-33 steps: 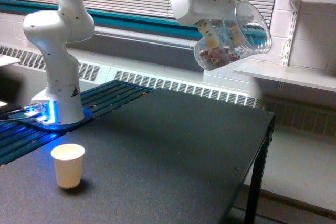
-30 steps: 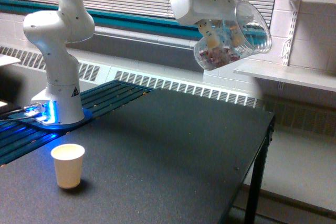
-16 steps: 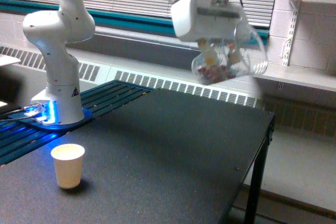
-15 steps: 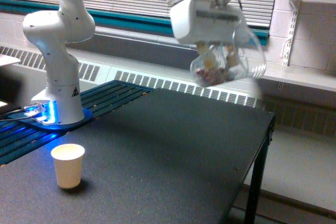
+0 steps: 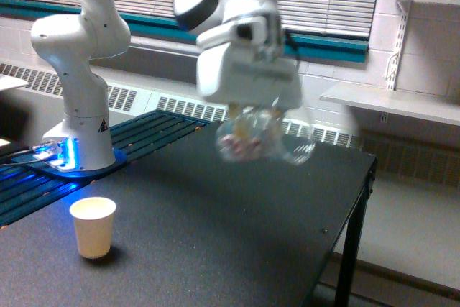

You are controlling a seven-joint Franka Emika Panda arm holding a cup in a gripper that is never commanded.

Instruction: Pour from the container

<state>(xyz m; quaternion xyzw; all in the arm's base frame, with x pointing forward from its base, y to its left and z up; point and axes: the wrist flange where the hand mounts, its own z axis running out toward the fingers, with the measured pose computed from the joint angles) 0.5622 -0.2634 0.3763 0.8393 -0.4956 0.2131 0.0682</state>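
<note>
The container (image 5: 262,141) is a clear plastic jar with reddish-brown and pale bits inside, blurred by motion. It hangs tilted above the middle of the black table (image 5: 215,235), its mouth toward the exterior view's right. My gripper (image 5: 253,121) is shut on it, its pale fingers showing through the clear wall. A small cream paper cup (image 5: 93,226) stands upright near the table's front left, well away from the jar toward the exterior view's left and lower.
The arm's white base (image 5: 79,70) stands on a blue-lit plate at the exterior view's left. A white shelf (image 5: 392,102) runs along the wall at the right. The table's right edge (image 5: 363,177) drops to the floor.
The gripper and the jar have swung down and toward the exterior view's left, from high near the shelf to just above the table's middle. The paper cup has not moved.
</note>
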